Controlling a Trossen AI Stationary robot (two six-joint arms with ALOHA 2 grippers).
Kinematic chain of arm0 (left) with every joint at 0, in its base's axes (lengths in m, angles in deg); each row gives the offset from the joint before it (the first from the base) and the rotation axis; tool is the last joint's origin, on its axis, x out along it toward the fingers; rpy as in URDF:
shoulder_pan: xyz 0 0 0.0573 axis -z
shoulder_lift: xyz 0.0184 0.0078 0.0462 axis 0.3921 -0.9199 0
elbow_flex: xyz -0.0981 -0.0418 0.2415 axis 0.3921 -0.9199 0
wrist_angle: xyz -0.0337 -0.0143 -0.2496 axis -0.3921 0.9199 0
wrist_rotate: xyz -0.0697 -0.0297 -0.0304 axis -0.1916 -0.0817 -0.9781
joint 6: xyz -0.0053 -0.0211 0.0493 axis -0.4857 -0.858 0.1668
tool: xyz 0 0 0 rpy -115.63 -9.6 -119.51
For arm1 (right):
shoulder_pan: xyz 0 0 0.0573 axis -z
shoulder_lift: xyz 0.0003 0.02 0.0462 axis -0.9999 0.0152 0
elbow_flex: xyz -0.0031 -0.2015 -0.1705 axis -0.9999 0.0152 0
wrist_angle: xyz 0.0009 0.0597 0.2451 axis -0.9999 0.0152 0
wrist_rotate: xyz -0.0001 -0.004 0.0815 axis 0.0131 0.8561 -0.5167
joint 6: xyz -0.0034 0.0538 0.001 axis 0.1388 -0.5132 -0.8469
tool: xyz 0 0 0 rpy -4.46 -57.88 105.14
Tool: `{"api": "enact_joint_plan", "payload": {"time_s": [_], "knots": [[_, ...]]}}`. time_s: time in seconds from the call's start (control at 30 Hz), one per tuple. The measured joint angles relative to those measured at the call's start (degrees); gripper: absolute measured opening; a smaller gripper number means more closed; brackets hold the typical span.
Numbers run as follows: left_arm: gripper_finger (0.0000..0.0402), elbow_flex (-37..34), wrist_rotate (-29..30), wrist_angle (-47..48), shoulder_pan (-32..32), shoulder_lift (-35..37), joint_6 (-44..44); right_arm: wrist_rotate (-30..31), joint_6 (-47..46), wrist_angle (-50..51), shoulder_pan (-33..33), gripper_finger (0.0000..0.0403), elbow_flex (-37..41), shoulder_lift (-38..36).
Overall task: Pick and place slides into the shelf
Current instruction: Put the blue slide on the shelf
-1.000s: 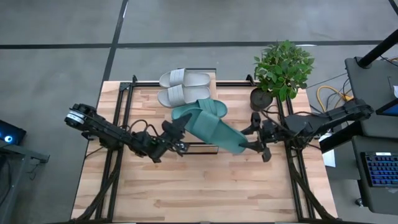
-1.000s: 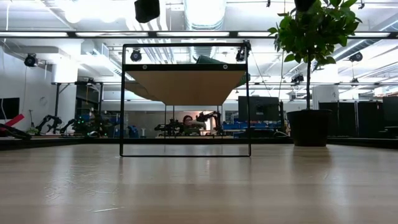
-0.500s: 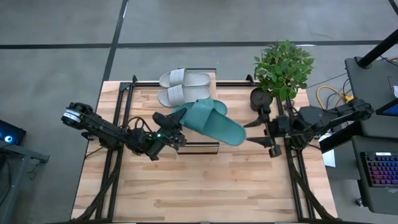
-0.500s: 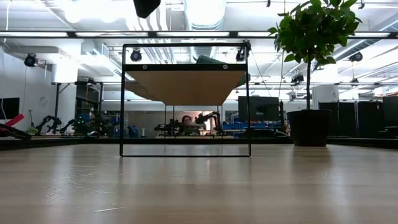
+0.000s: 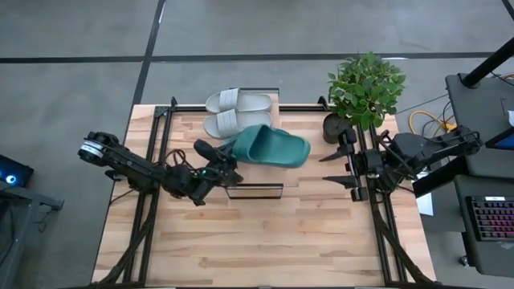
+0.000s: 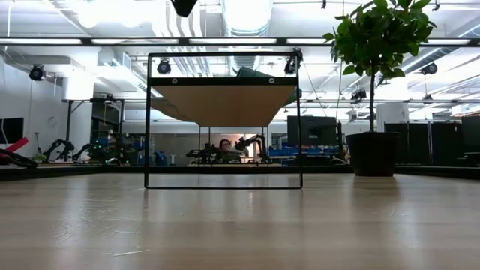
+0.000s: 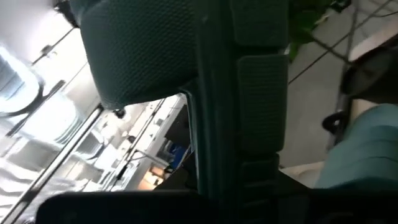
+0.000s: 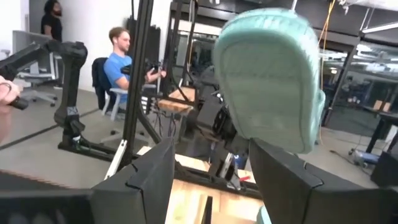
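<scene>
High view: the long narrow shelf with a light wood plank top and thin dark metal frame point(image 5: 255, 190) stands on the wide butcher-block table point(image 5: 257, 241). Two pale grey-white foam slides point(image 5: 238, 102) lie side by side at the far end of the shelf top. Just nearer, a teal green foam slide point(image 5: 273, 148) is held up above the plank, its heel pointing right and its left end at the left gripper point(image 5: 215, 155). A second teal slide cannot be made out as separate from it.

The left gripper reaches in from the left and meets the teal slide's left end; in the left wrist view a teal textured surface point(image 7: 149, 50) sits tight against the dark fingers point(image 7: 261, 93), so it grips the slide. The right gripper point(image 5: 336, 168) hangs to the right of the shelf, well apart from the slide, its fingers spread and holding nothing. In the right wrist view those fingers point(image 8: 292, 180) stand wide, with the teal sole point(image 8: 270, 78) beyond them.

A green leafy plant in a dark pot point(image 5: 363, 92) stands at the table's far right corner. In the low view the shelf frame point(image 6: 223, 120) rises mid-table, the plant point(image 6: 375, 90) to its right.
</scene>
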Motion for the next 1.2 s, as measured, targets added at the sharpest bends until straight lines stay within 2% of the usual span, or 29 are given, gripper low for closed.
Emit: {"api": "enact_joint_plan", "payload": {"time_s": [0.2,0.3,0.5,0.63,0.7,0.83,0.97,1.03,1.13,1.2], "knots": [[0.0019,-0.01,-0.7,12.09,0.02,0.98,-12.47,0.17,0.14,0.77,0.01,0.0194,-0.18,-0.07],[0.0019,0.24,-2.92,18.56,0.02,2.34,-20.51,0.2,0.9,0.77,0.02,0.0194,-0.18,-0.07],[0.0019,2.38,-12.24,37.68,-0.74,9.8,-41.61,0.2,3.31,0.77,0.02,0.0194,-0.18,-0.07],[0.0019,2.68,-23.42,48.01,-3.02,15.76,-57.01,0.06,3.78,0.86,0.02,0.0194,-0.18,-0.07],[0.0019,1.88,-26.4,49.45,-3.59,17.64,-60.55,-0.02,4.69,1.24,0.02,0.0194,-0.18,-0.05],[0.0019,0.67,-28.08,49.77,-3.61,18.62,-63.86,-0.02,7.18,2.32,-0.72,0.0194,-0.18,0.0],[0.0019,0.55,-35.79,49.72,-3.63,17.87,-70.42,-0.04,11.66,4.22,-2.32,0.0194,-0.18,0.04],[0.0019,0.55,-37.64,49.16,-3.63,17.35,-73.09,-0.04,14.81,5.52,-3.27,0.0194,-0.18,0.04],[0.0019,0.52,-39.0,48.89,-3.63,17.06,-75.0,-0.07,19.15,7.52,-5.1,0.0194,-0.18,0.11],[0.0019,0.23,-41.89,46.67,-3.65,16.81,-75.01,-0.07,20.93,8.18,-6.23,0.0194,-0.18,0.53]]}}
